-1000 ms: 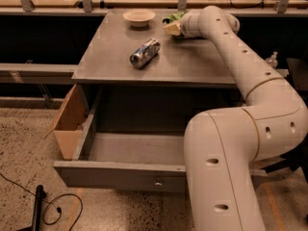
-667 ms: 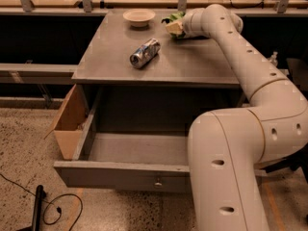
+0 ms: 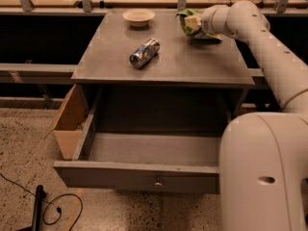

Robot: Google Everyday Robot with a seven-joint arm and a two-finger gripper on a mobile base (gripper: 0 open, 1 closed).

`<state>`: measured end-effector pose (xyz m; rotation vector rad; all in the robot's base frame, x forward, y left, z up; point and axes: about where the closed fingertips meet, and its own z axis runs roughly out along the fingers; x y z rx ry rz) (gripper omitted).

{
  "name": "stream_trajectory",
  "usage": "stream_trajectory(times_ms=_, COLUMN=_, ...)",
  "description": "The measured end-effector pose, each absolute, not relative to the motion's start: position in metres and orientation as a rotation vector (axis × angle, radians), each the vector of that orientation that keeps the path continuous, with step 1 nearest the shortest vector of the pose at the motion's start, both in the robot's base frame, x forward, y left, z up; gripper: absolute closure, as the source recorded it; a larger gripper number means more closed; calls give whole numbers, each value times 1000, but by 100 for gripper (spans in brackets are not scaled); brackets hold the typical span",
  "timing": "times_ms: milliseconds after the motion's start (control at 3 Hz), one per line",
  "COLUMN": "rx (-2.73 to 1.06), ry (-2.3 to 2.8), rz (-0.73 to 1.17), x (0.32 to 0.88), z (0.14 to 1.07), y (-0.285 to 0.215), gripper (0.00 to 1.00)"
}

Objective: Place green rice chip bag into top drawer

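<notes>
We see the gripper [image 3: 196, 25] at the far right of the cabinet top [image 3: 187, 64], right against the bag [image 3: 184, 17], which is held up there, partly hidden behind it. It is clamped on the bag. The drawer [image 3: 139, 176] below stands pulled open. A can [image 3: 144, 53] lies mid-top, well apart from the gripper.
</notes>
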<state>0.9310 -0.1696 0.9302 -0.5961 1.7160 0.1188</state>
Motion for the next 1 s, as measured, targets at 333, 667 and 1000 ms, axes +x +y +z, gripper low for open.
stream_trajectory(times_ms=333, rx=-573, ry=1697, rz=211, x=880, z=938, y=-198, gripper=100)
stream_trajectory(times_ms=667, rx=-569, ry=1686, rz=298, x=819, z=927, y=-216, gripper=100)
stream_trajectory(times_ms=1000, rx=-587, ry=1637, rz=423, x=765, z=906, y=-231, gripper=100)
